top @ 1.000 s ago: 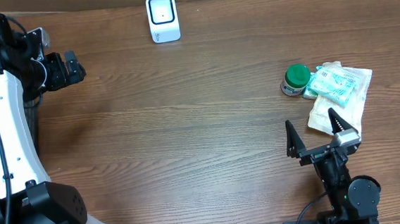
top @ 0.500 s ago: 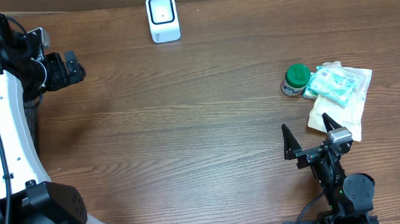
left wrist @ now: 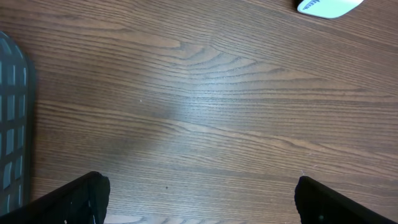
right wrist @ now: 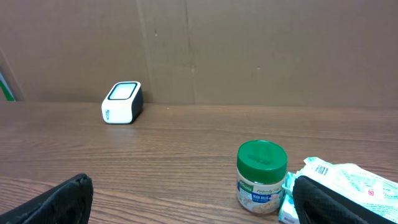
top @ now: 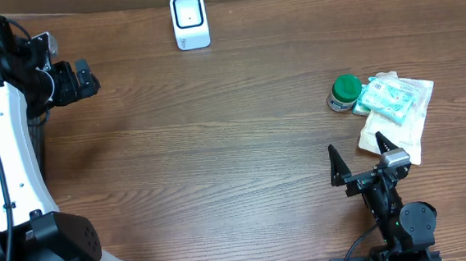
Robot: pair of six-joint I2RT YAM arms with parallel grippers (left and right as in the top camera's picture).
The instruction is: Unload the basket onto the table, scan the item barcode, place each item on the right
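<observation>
Gripper, right (top: 356, 143): jaws spread wide and released, with bare wood between the two dark fingers.
Right fingertip: in the overhead view it overlaps the lower edge of the white pouch (top: 389, 132); whether they touch cannot be told.
Jar (right wrist: 262, 176): upright with a green lid, ahead of the right fingers and a little to their right, apart from them.
Packet (top: 388, 96): teal and white, just to the right of the jar and against it, lying on top of the white pouch.
Scanner (right wrist: 122, 102): small white block with a dark face, far ahead of the right fingers and to their left, near the table's back edge.
Gripper, left (top: 88, 77): jaws wide apart and released; its wrist view shows only wood grain between the two dark fingertips.
Scanner from the left fingers: well ahead and to their right, only its white edge showing at the top of the wrist view.
Grey slotted object (left wrist: 12, 124): beside the left finger at the frame's left edge; what it is cannot be told.
Table (top: 218, 148): brown wood, under both grippers.
</observation>
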